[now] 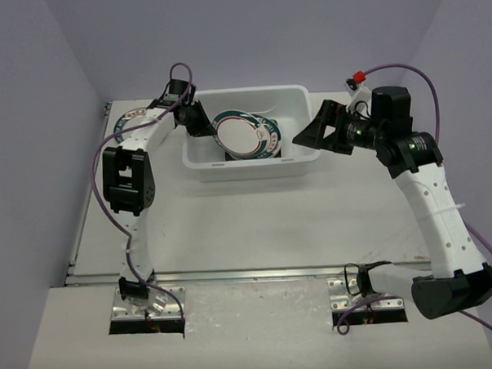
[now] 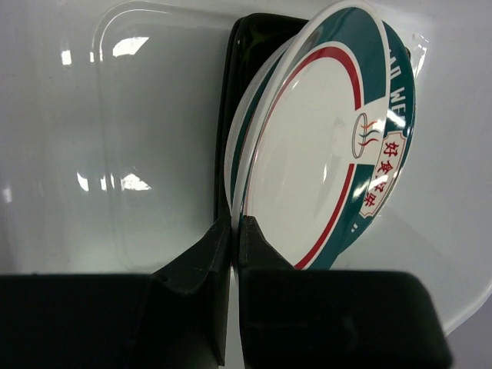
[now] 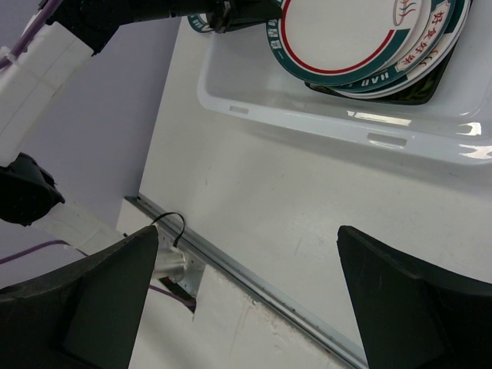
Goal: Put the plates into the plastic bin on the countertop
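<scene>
At the upper centre of the top view, my left gripper [image 1: 203, 126] is pinching the rim of a round teal-rimmed plate [image 1: 241, 136], which tilts above the stacked plates [image 3: 400, 69] inside the plastic bin [image 1: 253, 168]. My right gripper [image 1: 310, 126] hangs spread wide, empty, at the bin's right end.

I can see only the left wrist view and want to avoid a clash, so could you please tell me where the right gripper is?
Observer: The right gripper hovers at the right end of the plastic bin, with its jaws wide open and empty.
Operator: Thank you. Is any plate lying outside the bin?
Observer: Yes. One teal-rimmed round plate lies on the countertop left of the bin, partly hidden under the left arm.
</scene>
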### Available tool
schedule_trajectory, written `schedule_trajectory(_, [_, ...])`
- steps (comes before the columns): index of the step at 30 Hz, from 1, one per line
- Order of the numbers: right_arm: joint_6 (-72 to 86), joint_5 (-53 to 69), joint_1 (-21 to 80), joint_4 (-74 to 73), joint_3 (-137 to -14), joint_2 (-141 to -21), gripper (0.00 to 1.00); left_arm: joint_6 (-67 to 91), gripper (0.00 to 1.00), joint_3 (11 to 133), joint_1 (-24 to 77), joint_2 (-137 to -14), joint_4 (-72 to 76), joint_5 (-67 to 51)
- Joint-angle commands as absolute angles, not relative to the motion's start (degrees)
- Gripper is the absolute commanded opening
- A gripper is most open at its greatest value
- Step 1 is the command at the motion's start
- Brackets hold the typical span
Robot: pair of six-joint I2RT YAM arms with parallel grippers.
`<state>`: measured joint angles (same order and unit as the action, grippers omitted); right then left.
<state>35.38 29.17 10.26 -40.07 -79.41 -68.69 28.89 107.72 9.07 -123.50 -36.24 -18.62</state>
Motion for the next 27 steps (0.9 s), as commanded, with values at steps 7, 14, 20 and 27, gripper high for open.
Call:
schedule_trajectory(7, [34.37,30.06,10.02,-39.02,-78.75,-67.18,0.99,30.31,0.0,113.99,10.11,-127.35,-33.73,-22.28])
schedule_trajectory(14, [34.28,30.32,10.02,-39.02,-78.72,-67.32,0.99,31.28,0.2,114.85,10.4,-128.25,-33.87,-24.81])
schedule_trajectory(20, [34.28,30.73,10.02,-38.86,-78.56,-67.41,0.99,31.01,0.45,117.99,11.58,-127.91,-35.17,-24.35])
schedule_trajectory(27, [34.37,31.29,10.02,-38.67,-78.99,-67.5,0.99,30.55,1.0,124.36,13.38,-130.18,-40.62,-22.03])
